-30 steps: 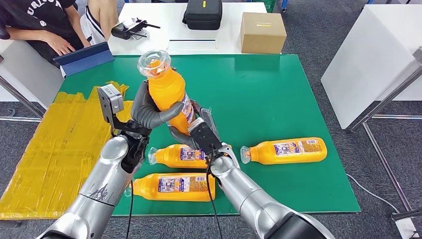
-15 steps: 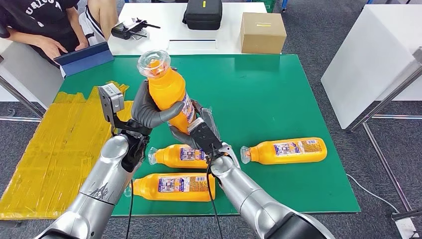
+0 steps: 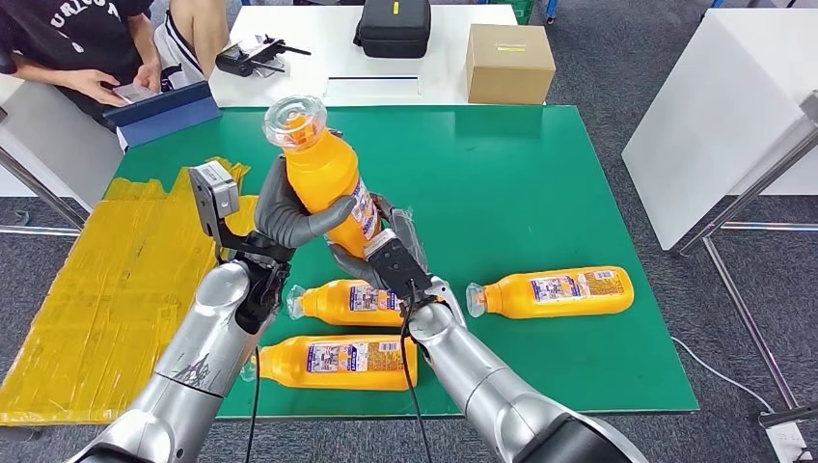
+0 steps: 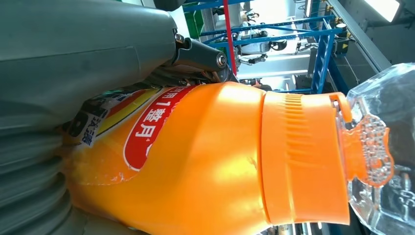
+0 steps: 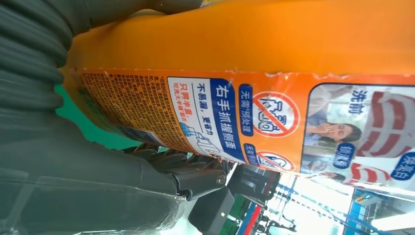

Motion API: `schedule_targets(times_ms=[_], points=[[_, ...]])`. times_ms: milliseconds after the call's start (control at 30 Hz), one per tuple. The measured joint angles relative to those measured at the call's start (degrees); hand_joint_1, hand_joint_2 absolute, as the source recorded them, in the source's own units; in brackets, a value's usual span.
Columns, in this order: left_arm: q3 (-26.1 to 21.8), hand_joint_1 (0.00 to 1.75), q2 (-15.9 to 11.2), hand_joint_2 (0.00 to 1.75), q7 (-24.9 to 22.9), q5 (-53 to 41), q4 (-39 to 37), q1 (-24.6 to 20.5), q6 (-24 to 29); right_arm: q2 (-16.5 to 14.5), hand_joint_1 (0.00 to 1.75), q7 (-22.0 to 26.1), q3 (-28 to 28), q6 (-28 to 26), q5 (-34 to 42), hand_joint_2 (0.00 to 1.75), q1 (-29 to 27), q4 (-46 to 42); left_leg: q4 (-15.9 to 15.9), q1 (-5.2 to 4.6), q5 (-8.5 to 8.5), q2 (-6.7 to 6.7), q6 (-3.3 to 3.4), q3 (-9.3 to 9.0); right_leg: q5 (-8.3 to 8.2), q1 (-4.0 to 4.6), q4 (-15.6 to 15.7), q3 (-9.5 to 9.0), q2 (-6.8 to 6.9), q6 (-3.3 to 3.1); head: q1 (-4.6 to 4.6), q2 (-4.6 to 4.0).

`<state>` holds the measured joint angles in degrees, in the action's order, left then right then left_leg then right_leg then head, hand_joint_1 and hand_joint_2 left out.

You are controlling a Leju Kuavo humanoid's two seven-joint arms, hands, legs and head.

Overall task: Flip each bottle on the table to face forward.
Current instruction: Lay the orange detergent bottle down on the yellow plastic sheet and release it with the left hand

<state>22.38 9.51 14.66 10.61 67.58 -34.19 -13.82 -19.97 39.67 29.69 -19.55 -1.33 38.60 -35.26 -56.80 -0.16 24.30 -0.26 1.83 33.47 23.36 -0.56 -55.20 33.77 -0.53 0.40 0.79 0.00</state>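
Note:
An orange bottle (image 3: 323,174) with a clear cap is held upright above the green table (image 3: 540,174), cap up. My left hand (image 3: 285,217) grips its body from the left. My right hand (image 3: 386,253) holds its lower part from the right. In the left wrist view the bottle (image 4: 220,161) lies against my left hand (image 4: 73,73). In the right wrist view its printed label (image 5: 269,112) faces the camera, beside my right hand (image 5: 73,161). Three more orange bottles lie on their sides: one (image 3: 352,301) just below my hands, one (image 3: 338,362) near the front edge, one (image 3: 559,291) at the right.
Yellow sheeting (image 3: 106,280) lies to the table's left. Behind stands a white table with a cardboard box (image 3: 508,63) and a black case (image 3: 393,27). A person (image 3: 77,48) sits at the back left with a blue tablet (image 3: 164,111). A white table (image 3: 723,116) stands at the right.
The held bottle's cap has tipped very slightly to the left; both hands keep their hold. The person's hand at the back left has shifted on the tablet.

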Motion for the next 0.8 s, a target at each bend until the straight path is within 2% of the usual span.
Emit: schedule_targets(times_ms=[67,100,200,233,800], points=[[0.0,1.75,0.0,1.75,0.0,0.0,0.0,0.0,0.0,0.0,1.34,0.0,-0.1,0.0,0.0,1.75,-0.1,-0.2,0.0,0.00,0.00,0.00,0.00,0.00,0.00,0.00,0.0,0.00,0.00,0.00,0.00,0.00],[0.0,1.75,0.0,1.75,0.0,0.0,0.0,0.0,0.0,0.0,1.10,0.0,-0.2,0.0,0.0,1.75,-0.1,-0.2,0.0,0.00,0.00,0.00,0.00,0.00,0.00,0.00,0.0,0.00,0.00,0.00,0.00,0.00],[0.0,1.75,0.0,1.75,0.0,0.0,0.0,0.0,0.0,0.0,0.10,0.0,-0.3,0.0,0.0,1.75,-0.2,-0.3,0.0,0.00,0.00,0.00,0.00,0.00,0.00,0.00,0.0,0.00,0.00,0.00,0.01,0.00],[0.0,1.75,0.0,1.75,0.1,0.0,0.0,0.0,0.0,0.0,0.00,0.0,-0.3,0.0,-0.1,1.75,-0.2,-0.4,0.0,0.00,0.00,0.00,0.00,0.00,0.00,0.00,0.0,0.00,0.00,0.00,0.01,0.00],[-1.8,1.75,0.1,1.75,-0.6,-2.8,1.8,2.3,3.9,0.2,0.00,0.3,-0.3,-1.2,-1.1,1.75,-1.7,-7.4,0.0,0.00,0.00,0.00,0.00,0.00,0.00,0.00,0.0,0.01,0.00,0.00,0.00,0.00]])
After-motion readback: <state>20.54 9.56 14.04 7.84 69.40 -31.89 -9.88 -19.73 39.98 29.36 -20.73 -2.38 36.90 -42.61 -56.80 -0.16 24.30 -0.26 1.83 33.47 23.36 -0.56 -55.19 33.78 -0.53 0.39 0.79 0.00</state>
